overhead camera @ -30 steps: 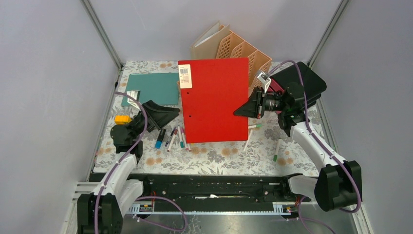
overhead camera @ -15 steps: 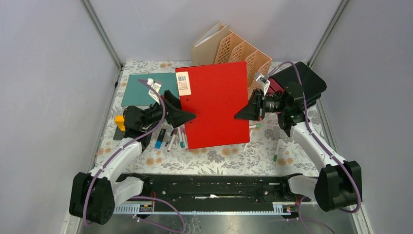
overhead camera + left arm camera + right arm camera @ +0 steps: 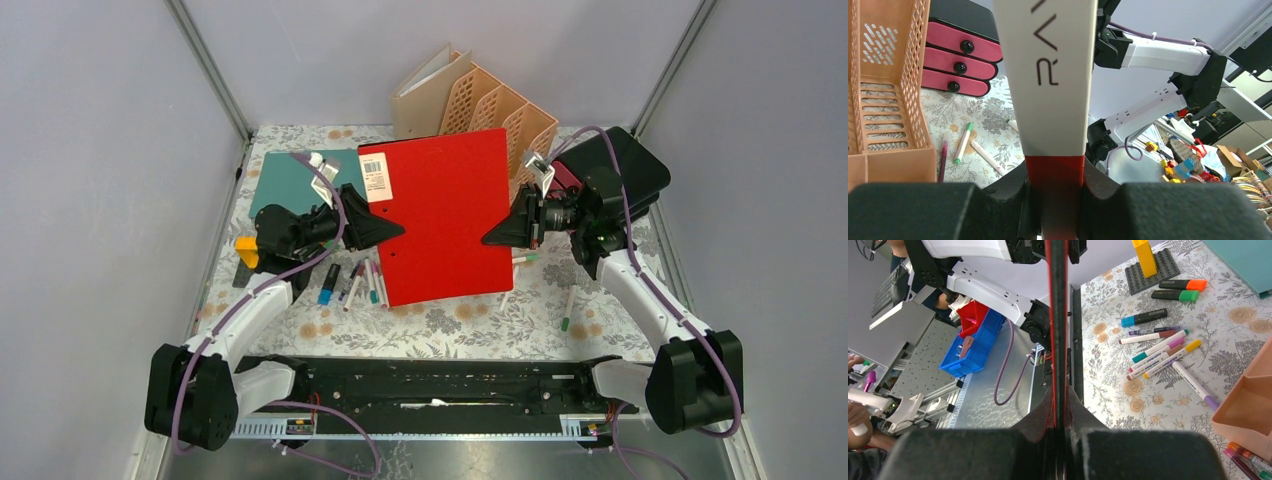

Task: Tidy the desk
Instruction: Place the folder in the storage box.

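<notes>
well, both my arms are raised and turned inward, meeting across the red binder [image 3: 450, 220]. my left arm rises from its base at the near left corner with the forearm slanting up and away. the wrist then bends to the right, so the left end effector [image 3: 388, 229] points level across the bench [image 3: 450, 330]. its fingers [image 3: 998, 205] are closed on the binder's spine: in the left wrist view the white label and the red strip below it sit pressed between the two pads.

my right arm climbs from the near right corner, its white link slanting up and to the left. the wrist turns left, so the right end effector [image 3: 492, 237] faces the left one. it is clamped shut on the thin right edge of the binder's cover, which runs straight between the fingers in the right wrist view.

the binder hangs between the two over the middle of the bench, broad face toward the top camera and slightly skewed. whether its lower edge touches the cloth i cannot tell.

the bench lies flat beneath in its floral cloth. a row of markers [image 3: 352, 285] lies by the binder's lower left corner and a teal folder [image 3: 290, 180] behind my left wrist. a peach file rack [image 3: 490, 100] stands at the far edge, and a black drawer unit [image 3: 635, 165] sits behind my right wrist.
</notes>
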Available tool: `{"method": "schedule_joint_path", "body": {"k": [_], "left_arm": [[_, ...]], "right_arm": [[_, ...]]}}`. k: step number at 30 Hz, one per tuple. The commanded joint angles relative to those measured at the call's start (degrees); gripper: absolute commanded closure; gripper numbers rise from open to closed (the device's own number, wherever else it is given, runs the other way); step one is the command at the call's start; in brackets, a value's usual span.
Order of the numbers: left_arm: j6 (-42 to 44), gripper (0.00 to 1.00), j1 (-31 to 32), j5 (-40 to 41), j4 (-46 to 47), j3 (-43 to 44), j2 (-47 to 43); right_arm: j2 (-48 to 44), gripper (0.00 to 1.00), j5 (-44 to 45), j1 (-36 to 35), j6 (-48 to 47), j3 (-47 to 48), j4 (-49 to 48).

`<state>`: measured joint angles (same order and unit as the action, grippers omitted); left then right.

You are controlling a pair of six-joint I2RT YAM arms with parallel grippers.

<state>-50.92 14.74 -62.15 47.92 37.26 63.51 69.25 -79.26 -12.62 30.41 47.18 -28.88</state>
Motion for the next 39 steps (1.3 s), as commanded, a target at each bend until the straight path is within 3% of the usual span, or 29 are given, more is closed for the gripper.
{"method": "schedule_joint_path", "body": {"k": [1,2,3,4,6,8,9,16,19,28,39], "left_arm": [[-2.9,1.0,0.1,-0.3,10.1,-1.8,-1.5],[-3.2,1.0,0.1,-0.1,10.6,-2.3,-2.0],[-3.4,1.0,0.1,0.5,10.9,-2.9,-2.6],[-3.9,1.0,0.1,1.0,11.2,-3.5,-3.3],[-4.1,1.0,0.1,2.1,11.1,-4.8,-4.9],[-3.2,1.0,0.0,3.4,9.2,-5.8,-6.8],[-2.0,1.0,0.0,4.3,7.0,-6.1,-8.4],[13.4,1.0,-1.7,16.3,-19.3,-4.2,-19.5],[16.3,1.0,-3.0,20.5,-24.1,-2.9,-22.0],[23.0,1.0,-5.1,29.4,-23.7,2.1,-19.7],[26.5,1.0,-5.1,33.4,-6.8,7.5,-5.3]], "right_arm": [[-2.1,1.0,-1.2,0.0,-2.0,3.6,-0.7],[-2.2,0.99,-0.8,0.0,-2.4,3.5,-0.2],[-2.3,0.9,-0.6,0.1,-3.1,3.7,0.6],[-2.3,0.71,-0.3,0.1,-4.3,3.9,2.0],[-2.4,0.47,0.2,0.1,-6.6,4.4,4.6],[-2.6,0.06,1.1,0.4,-8.2,4.9,6.6],[-2.8,0.01,1.5,0.8,-10.2,5.4,8.7],[-5.1,0.0,8.2,8.1,-20.9,9.1,23.6],[-5.7,0.0,11.6,10.3,-24.5,10.4,28.0],[-6.0,0.0,14.6,11.5,-26.6,9.7,28.6],[-6.1,0.0,14.9,11.6,-27.6,9.1,28.4]]}}
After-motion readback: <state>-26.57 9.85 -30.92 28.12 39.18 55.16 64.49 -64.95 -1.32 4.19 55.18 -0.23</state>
